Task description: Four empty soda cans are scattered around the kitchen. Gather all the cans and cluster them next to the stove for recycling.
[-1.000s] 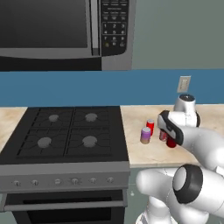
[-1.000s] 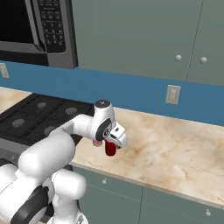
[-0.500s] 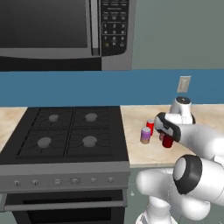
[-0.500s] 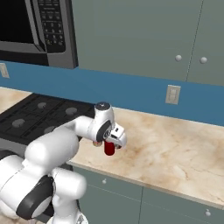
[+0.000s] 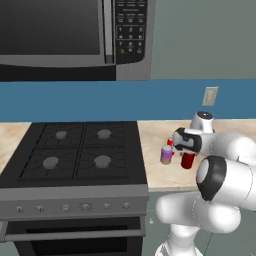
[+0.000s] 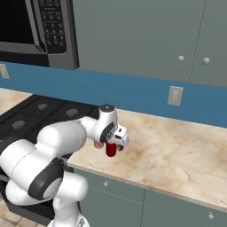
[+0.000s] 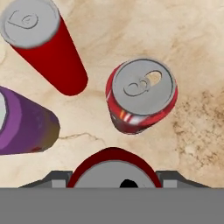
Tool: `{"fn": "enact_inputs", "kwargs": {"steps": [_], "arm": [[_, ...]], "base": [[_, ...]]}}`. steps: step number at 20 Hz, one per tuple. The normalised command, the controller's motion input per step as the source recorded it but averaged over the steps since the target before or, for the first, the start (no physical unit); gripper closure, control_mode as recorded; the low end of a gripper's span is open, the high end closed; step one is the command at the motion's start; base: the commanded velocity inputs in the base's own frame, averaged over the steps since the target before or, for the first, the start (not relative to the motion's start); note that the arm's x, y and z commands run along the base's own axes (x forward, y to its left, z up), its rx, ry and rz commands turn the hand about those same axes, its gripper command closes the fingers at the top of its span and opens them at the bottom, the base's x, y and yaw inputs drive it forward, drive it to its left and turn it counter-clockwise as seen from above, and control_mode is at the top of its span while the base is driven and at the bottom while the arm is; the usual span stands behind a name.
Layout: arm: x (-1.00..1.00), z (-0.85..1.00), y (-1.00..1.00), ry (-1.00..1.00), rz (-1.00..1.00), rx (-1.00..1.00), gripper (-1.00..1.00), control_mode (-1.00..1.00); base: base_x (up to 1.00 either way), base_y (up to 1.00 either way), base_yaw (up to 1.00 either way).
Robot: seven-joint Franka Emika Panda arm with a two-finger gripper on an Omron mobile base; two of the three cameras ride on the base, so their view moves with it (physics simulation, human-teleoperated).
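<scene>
Overhead, four clustered soda cans (image 7: 142, 94)

Over the last second the arm's elbow swung higher and closer to the cameras, while the claw (image 5: 186, 150) eased slightly lower with its red can (image 5: 188, 160) toward the tabletop (image 6: 177, 150), just beside the purple can (image 5: 166, 154).
</scene>
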Motion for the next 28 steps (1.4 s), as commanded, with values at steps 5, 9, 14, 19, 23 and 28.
{"fn": "enact_inputs", "kwargs": {"steps": [5,9,14,19,23,28], "arm": [[0.2,-0.15,0.05,0.0,0.09,0.0,1.0,-1.0],[0.14,-0.18,0.06,0.0,0.06,0.0,1.0,-1.0],[0.12,-0.19,0.08,0.0,0.03,0.0,1.0,-1.0],[0.05,-0.17,0.07,0.0,0.01,0.0,1.0,-1.0],[-0.12,-0.2,0.09,0.0,0.0,0.0,1.0,-1.0],[-0.18,-0.24,0.17,0.0,0.0,0.0,-1.0,-1.0]], "base": [[0.0,0.0,0.0],[0.0,0.0,0.0],[0.0,0.0,0.0],[0.0,0.0,0.0],[0.0,0.0,0.0],[0.0,0.0,0.0]]}}
